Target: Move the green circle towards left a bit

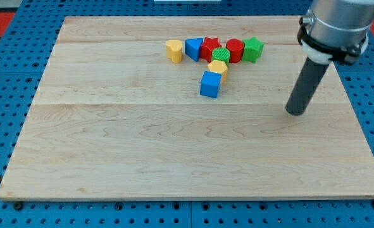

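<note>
The green circle sits in a tight cluster near the view's top middle of the wooden board. It touches the red star on its left, the red block on its right and the yellow hexagon below. A green star is at the cluster's right end. A blue triangle and a yellow heart are at its left end. A blue cube lies below the yellow hexagon. My tip rests on the board well to the right of and below the cluster, apart from all blocks.
The arm's grey body hangs over the board's upper right corner. A blue perforated table surrounds the board on all sides.
</note>
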You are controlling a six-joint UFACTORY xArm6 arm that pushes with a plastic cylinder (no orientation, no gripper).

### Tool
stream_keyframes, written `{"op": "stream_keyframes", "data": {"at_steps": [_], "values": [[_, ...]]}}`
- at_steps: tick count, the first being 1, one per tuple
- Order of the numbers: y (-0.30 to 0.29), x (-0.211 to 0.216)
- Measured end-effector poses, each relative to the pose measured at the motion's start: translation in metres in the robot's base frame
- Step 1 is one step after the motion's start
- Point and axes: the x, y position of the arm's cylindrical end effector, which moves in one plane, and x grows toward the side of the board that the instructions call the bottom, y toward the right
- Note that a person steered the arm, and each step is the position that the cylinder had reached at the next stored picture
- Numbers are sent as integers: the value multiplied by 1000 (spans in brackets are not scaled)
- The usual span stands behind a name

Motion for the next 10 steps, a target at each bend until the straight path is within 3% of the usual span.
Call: {"op": "stream_keyframes", "data": {"at_steps": [3, 5, 7, 8, 10], "values": [[-7, -81], [-79, -86], [-58, -103], [-77, -115], [-138, -96]]}}
